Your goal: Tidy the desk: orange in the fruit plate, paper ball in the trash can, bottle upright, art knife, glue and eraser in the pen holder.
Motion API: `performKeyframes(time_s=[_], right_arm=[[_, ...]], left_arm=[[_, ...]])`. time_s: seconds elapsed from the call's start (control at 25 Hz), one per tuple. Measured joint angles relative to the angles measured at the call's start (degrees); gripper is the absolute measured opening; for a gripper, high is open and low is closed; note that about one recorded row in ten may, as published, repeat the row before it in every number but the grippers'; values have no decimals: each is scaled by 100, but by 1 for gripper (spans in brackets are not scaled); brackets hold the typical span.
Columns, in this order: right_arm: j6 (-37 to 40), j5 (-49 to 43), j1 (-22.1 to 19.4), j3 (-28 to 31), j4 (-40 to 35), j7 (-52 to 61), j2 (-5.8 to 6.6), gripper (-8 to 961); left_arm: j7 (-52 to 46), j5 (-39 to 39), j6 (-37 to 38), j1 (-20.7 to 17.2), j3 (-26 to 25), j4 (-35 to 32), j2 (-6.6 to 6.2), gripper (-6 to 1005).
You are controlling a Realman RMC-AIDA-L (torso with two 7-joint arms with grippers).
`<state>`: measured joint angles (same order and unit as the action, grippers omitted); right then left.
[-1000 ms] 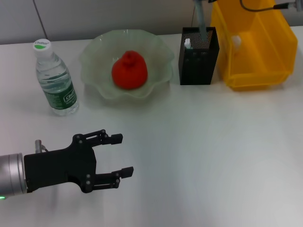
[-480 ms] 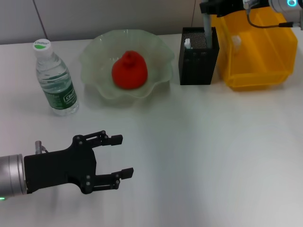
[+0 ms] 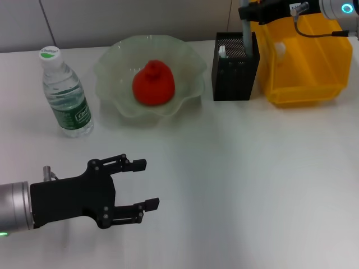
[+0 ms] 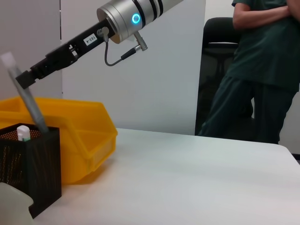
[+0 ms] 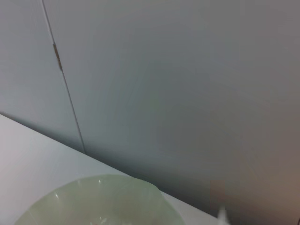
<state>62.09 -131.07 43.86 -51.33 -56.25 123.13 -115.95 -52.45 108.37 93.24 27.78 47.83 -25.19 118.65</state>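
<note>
At the far right of the white desk (image 3: pixel 235 185) we see the right gripper (image 3: pixel 245 10) poised above the black mesh pen holder (image 3: pixel 235 67), pinching the top of a slim grey art knife (image 3: pixel 246 35) whose lower end stands inside the holder. The left wrist view shows the same knife leaning in the holder, beside a white-capped glue stick (image 4: pixel 22 132) already standing there. Just right of the holder sits the yellow plastic bin (image 3: pixel 303 56). Left of the holder, the red-orange fruit (image 3: pixel 153 83) rests in the middle of the pale green wavy-rimmed glass plate (image 3: pixel 112 67), well apart from either gripper. The clear plastic water bottle with a green label (image 3: pixel 64 95) stands upright near the desk's left edge. Our left gripper (image 3: pixel 143 184) hovers low over the near left of the desk, its black fingers spread and holding nothing. A person in dark green scrubs (image 4: pixel 262 65) stands beyond the desk.
</note>
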Motion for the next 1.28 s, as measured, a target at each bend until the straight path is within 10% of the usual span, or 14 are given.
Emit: performKeyframes(time_s=[0.28, 0.56, 1.0, 1.28], right_arm=[[-65, 3, -15, 71, 10, 0, -10, 204], [98, 186, -238, 71, -320, 1, -33, 515], [2660, 3244, -2775, 314, -2950, -964, -278, 688], [4147, 3475, -3434, 602, -2776, -1591, -351, 688]], left_arm=[[14, 0, -23, 13, -1, 50, 0, 790], [-12, 0, -21, -5, -10, 50, 0, 791], [-583, 10, 177, 62, -18, -49, -52, 791], [-1234, 99, 341, 223, -2, -338, -115, 791]])
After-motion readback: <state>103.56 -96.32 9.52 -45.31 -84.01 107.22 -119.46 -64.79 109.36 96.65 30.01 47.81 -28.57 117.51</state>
